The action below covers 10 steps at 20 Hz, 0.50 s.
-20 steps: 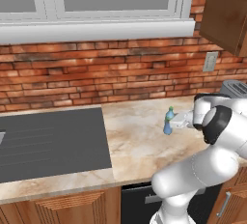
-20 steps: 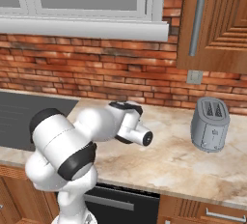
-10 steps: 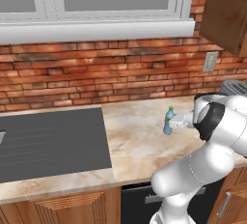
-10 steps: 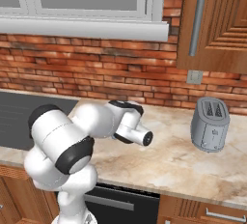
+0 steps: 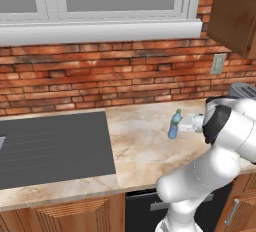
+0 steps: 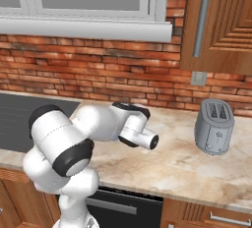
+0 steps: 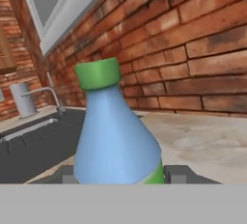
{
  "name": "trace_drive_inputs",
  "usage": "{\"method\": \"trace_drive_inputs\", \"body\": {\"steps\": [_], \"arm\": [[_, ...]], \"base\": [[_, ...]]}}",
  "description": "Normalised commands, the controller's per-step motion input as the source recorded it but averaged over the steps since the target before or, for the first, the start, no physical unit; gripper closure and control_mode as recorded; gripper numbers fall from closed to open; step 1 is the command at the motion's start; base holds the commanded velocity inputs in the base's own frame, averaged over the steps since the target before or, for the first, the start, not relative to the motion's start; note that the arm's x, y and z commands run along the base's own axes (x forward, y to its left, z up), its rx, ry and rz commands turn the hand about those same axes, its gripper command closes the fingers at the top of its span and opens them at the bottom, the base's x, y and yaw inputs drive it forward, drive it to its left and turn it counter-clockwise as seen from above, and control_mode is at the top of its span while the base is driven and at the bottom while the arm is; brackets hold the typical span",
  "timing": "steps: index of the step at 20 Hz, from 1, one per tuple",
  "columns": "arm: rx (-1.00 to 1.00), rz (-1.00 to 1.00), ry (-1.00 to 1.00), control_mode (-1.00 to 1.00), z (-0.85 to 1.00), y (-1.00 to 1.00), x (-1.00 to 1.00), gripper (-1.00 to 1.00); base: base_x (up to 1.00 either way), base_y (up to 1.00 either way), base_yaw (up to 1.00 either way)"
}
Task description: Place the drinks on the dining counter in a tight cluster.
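Observation:
One of the drinks, a small blue bottle [image 5: 174, 124] with a green cap, stands slightly tilted on the marble counter [image 5: 145, 151] beside the black sink. My gripper [image 5: 179, 126] reaches it from the right, level with its body. In the hand view the blue bottle [image 7: 116, 141] sits between my two fingertips [image 7: 176, 174], which press against its sides; the gripper [image 7: 121, 174] is shut on it. In the right base view my arm's hand [image 6: 142, 138] hides the bottle. The dining counter is out of view.
A black sink [image 5: 50, 146] lies to the left of the bottle. A grey toaster [image 6: 214, 126] stands at the right, under a wooden wall cabinet [image 6: 221, 20]. The brick wall [image 5: 125, 76] with an outlet [image 5: 217, 63] runs close behind.
The jaws have closed from wide open onto the blue bottle. The arm has moved a little and the bottle has tilted with it.

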Motion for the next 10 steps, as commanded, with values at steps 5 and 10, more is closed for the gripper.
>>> {"method": "trace_drive_inputs", "body": {"steps": [5, 10], "arm": [[0.0, 0.09, -0.04, -1.0, 0.49, 0.04, -0.42, 1.0], [-0.08, 0.02, -0.09, -1.0, 0.36, 0.11, -0.6, 1.0]], "base": [[0.0, 0.0, 0.0], [0.0, 0.0, 0.0]]}}
